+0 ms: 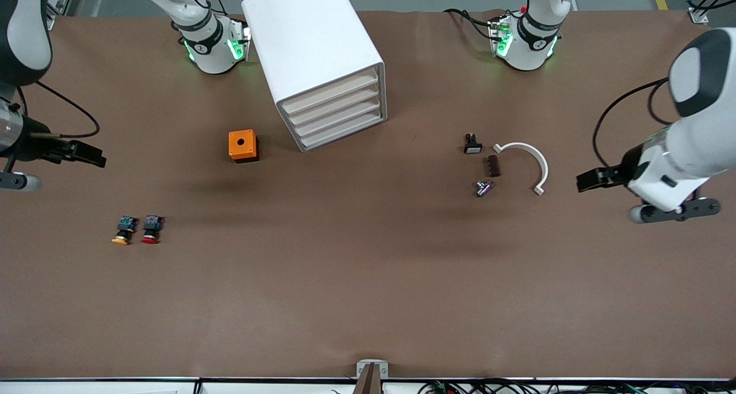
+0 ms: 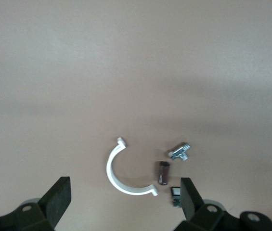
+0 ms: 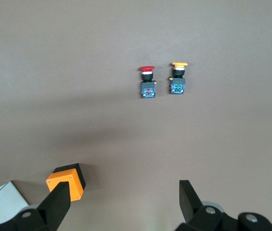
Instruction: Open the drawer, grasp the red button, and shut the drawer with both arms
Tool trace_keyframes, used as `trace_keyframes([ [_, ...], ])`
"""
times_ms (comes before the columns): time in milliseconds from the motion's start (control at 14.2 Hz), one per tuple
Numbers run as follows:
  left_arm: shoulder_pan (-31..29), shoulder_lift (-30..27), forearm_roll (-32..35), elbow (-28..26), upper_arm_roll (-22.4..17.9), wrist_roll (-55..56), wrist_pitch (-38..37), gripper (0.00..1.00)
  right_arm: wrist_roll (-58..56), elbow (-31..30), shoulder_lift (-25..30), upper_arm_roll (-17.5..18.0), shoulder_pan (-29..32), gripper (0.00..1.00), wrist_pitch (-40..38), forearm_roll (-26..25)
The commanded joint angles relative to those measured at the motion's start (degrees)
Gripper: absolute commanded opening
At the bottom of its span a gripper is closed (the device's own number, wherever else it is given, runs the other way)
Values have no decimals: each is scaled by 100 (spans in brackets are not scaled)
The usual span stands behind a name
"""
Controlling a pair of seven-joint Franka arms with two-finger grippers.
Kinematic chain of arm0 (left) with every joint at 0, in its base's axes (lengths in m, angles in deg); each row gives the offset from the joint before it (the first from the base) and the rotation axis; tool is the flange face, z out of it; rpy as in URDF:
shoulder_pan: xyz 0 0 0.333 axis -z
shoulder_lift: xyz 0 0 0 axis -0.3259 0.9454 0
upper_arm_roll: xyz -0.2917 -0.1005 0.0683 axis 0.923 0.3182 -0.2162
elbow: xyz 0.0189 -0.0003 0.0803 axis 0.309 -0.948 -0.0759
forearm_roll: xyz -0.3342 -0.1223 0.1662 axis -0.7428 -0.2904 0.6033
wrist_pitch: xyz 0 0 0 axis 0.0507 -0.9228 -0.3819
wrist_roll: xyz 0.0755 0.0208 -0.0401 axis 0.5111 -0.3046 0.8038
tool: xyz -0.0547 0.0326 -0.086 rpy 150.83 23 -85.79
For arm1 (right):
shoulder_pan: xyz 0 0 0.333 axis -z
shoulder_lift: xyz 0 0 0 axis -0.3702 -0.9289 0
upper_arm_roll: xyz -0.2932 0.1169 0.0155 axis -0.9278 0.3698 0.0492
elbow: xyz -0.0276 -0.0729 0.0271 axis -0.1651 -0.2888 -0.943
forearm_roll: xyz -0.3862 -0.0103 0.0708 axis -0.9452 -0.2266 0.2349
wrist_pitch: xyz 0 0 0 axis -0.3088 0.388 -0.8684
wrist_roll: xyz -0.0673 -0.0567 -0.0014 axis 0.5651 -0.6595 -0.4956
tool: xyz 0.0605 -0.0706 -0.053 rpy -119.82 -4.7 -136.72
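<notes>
The white cabinet [image 1: 313, 54] stands near the arms' bases, and all four of its cream drawer fronts [image 1: 336, 115] are pushed in. The red-capped button [image 1: 151, 230] [image 3: 147, 81] lies on its side toward the right arm's end of the table, next to a yellow-capped one [image 1: 123, 231] [image 3: 178, 77]. My right gripper [image 1: 95, 155] [image 3: 123, 192] hangs open and empty over the table at that end, apart from both buttons. My left gripper [image 1: 586, 181] [image 2: 124, 192] hangs open and empty over the left arm's end.
An orange box with a hole [image 1: 243, 145] [image 3: 67, 182] sits beside the cabinet. Toward the left arm's end lie a white half-ring clip [image 1: 532, 155] [image 2: 119, 175], a brown part [image 1: 493, 165] [image 2: 164, 173], a metal bolt [image 1: 483, 188] [image 2: 180, 152] and a small switch [image 1: 472, 144] [image 2: 175, 195].
</notes>
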Motion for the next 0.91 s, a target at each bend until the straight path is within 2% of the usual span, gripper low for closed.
trace_keyframes([
  [0,15,-547,107,-514,-184,-263,25,100,-41,328,9,-19,-93,100,-271,-54],
  [422,192,-952,89,-910,-308,-272,157,100,20,731,-61,-37,-181,100,-280,-1],
  [562,174,-1241,54,-1216,-308,-272,375,100,20,872,-61,-63,-154,100,-289,-1],
  [703,122,-1453,54,-1385,-308,-272,500,100,29,1170,-53,-72,-163,100,-542,-71],
  [843,121,-1550,45,-1368,-308,-264,500,100,47,1207,-53,-80,-102,100,-832,7],
])
